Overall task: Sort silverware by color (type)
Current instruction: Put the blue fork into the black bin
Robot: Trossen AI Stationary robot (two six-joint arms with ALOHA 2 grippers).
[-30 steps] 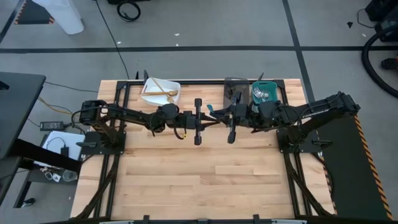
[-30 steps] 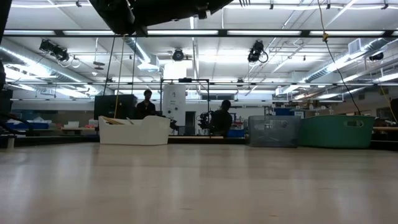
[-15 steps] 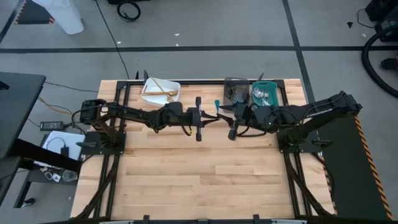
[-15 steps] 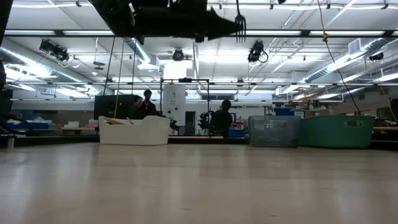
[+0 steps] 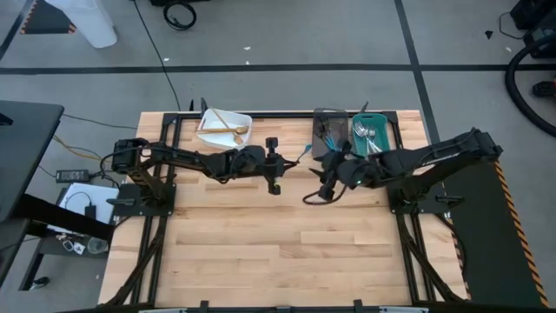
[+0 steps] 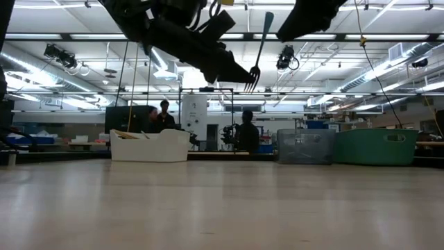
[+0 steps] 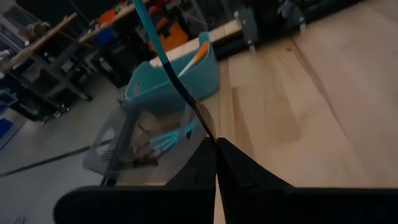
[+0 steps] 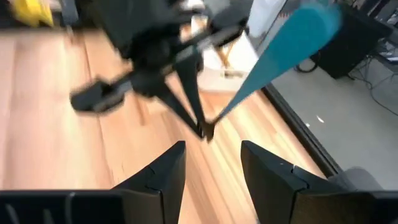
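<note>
A blue-handled fork (image 6: 259, 43) hangs high above the table's middle, tines down and handle up. My left gripper (image 5: 288, 163) reaches in from the table's left and is shut on it. My right gripper (image 8: 211, 163) stands open just right of the fork, a little nearer the table's front edge, with nothing between its fingers (image 8: 166, 169). It also shows in the high view (image 5: 325, 179). More silverware lies in the bins along the far edge. My left gripper pinches the fork's dark metal neck (image 7: 205, 127), just above the tines (image 6: 252, 78), between its two fingertips. The fingers slant down from the table's left and lie across the fork. The fork stands almost upright, its blue handle (image 8: 283, 46) up, lifted clear of the table.
A white bin (image 5: 224, 129) with gold utensils stands at the far left. A grey bin (image 5: 327, 130) with blue-handled pieces and a teal bin (image 5: 370, 130) stand at the far right. The near half of the wooden table (image 5: 278, 252) is bare. People stand in the room behind.
My right gripper has opened, let go of the fork and drawn back toward the table's right and near edge. My left gripper has kept hold of the fork and tipped downward, so the fork now hangs lower, tines down.
</note>
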